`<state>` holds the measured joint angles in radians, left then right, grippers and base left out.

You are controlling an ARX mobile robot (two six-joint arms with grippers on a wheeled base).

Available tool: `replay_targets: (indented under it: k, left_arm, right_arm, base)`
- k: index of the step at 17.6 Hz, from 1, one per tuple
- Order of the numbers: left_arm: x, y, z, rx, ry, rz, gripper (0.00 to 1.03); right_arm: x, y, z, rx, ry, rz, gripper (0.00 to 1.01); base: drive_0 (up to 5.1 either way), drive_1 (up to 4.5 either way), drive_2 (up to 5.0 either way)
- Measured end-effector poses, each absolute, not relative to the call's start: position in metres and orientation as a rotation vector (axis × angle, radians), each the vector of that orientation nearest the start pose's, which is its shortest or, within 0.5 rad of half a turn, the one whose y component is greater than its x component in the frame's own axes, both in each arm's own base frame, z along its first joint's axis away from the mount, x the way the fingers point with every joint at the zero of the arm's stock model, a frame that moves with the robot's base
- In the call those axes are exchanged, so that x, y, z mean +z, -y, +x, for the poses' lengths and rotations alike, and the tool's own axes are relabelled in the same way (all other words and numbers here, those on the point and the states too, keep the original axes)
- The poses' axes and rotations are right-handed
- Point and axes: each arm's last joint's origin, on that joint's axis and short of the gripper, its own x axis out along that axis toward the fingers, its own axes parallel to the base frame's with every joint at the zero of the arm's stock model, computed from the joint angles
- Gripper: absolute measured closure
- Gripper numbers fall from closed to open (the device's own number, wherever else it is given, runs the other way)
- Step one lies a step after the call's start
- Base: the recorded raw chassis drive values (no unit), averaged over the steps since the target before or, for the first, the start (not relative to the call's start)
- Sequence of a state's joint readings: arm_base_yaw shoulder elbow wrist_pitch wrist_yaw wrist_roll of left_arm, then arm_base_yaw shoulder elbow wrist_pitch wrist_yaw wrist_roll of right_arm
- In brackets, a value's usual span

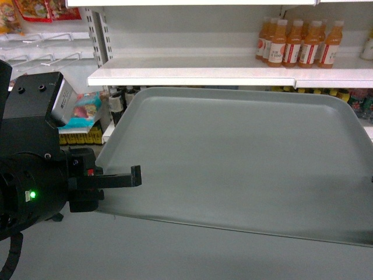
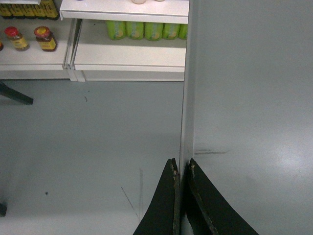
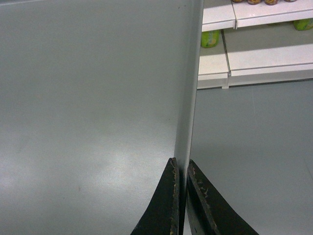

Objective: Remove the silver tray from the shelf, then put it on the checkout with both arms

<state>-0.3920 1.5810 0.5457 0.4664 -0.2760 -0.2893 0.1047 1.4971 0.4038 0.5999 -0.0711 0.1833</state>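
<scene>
The silver tray (image 1: 233,157) is a large grey-green rectangle held in the air in front of the white shelf (image 1: 192,73), off its board. My left gripper (image 1: 119,178) is shut on the tray's left rim; in the left wrist view the gripper (image 2: 181,164) pinches the thin rim of the tray (image 2: 254,98) between both fingers. My right gripper (image 3: 181,164) is shut the same way on the right rim of the tray (image 3: 88,98). The right arm falls outside the head view. The checkout is out of view.
Orange drink bottles (image 1: 300,44) stand on the shelf board behind the tray. Lower boards hold green bottles (image 2: 142,29) and jars (image 2: 19,38). Grey floor (image 2: 88,137) lies under the tray. Snack packs (image 1: 87,108) sit at the left beside a slotted upright (image 1: 100,35).
</scene>
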Motion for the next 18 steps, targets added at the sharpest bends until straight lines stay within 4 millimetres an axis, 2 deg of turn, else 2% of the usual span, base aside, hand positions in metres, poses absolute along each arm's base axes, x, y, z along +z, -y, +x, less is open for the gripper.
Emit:
replay_targets:
  k: [18]
  left_arm:
    - [0.1362, 0.0997, 0.2618, -0.034, -0.543, -0.097, 1.0]
  right_arm:
    - [0.1313, -0.0284, 0.2501, 0.127, -0.504, 0.171, 0.98]
  base:
    - [0.0, -4.2, 4.2]
